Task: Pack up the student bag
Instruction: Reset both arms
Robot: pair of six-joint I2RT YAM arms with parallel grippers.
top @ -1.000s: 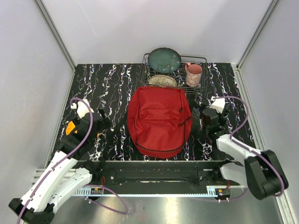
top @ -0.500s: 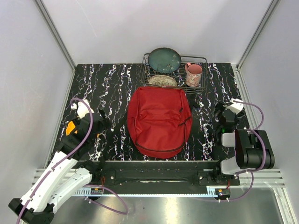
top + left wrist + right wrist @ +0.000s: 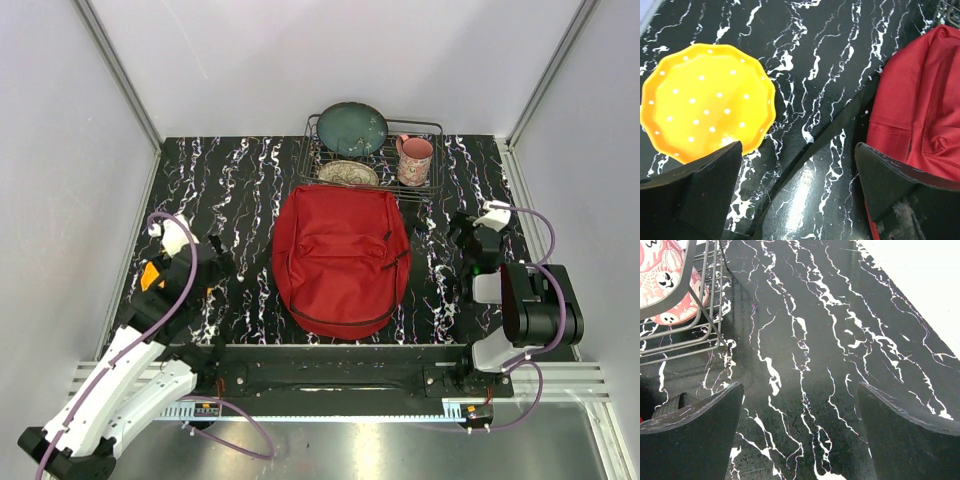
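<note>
The student bag is a large red backpack lying flat in the middle of the black marbled table, zipped as far as I can see. In the left wrist view its red side fills the right, with a dark strap trailing across the table. My left gripper hovers open over the bare table and that strap, between the bag and a yellow dotted plate. My right gripper stands open over bare table to the right of the bag.
A wire rack stands behind the bag with a teal plate, a patterned plate and a pink mug. The rack's wires lie left of my right gripper. White walls enclose the table.
The right arm has folded back to the right, carrying its gripper away from the bag's side. The left gripper has shifted slightly. The bag has not moved.
</note>
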